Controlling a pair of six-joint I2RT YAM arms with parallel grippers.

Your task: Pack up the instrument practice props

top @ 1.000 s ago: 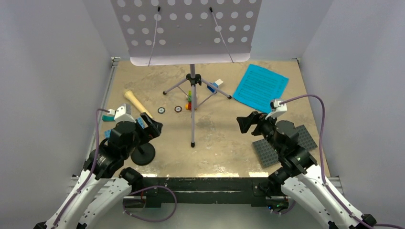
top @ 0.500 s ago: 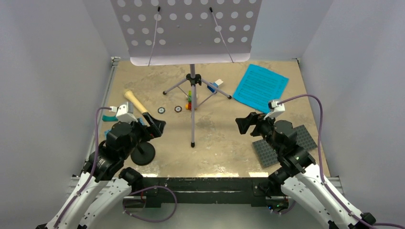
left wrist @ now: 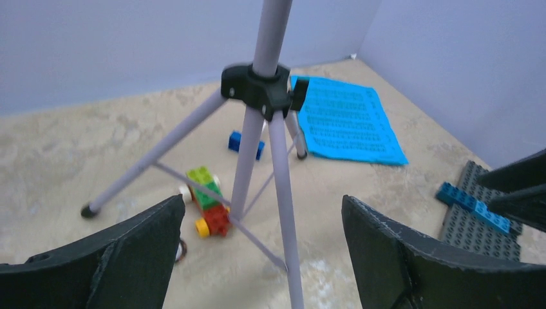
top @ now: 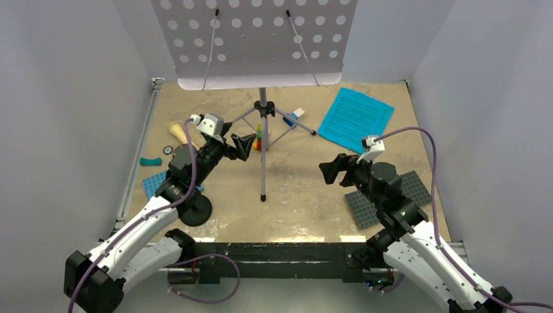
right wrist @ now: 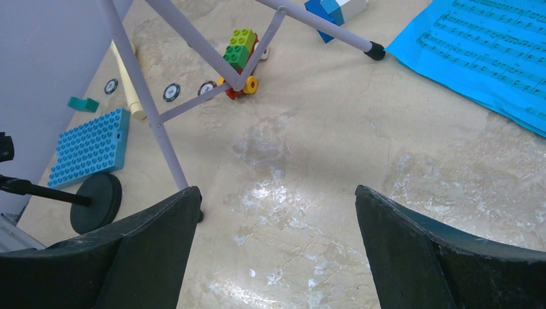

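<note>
The lavender hole-punched music stand stands on its silver tripod at the back centre. My left gripper is open and empty just left of the tripod pole. In the left wrist view the front tripod leg rises between the open fingers without touching them. The teal sheet-music pages lie flat at the back right. The cream cone microphone lies at the left, partly hidden by my left arm. The black mic stand's round base sits front left. My right gripper is open and empty over bare table.
A grey baseplate lies under my right arm, a blue baseplate at the left. Small coloured bricks sit under the tripod, a blue and white brick beside a rear leg. Small round discs and a teal piece lie at the left.
My left gripper has swung from beside the mic stand base up and right to the tripod. My right gripper has hardly moved.
</note>
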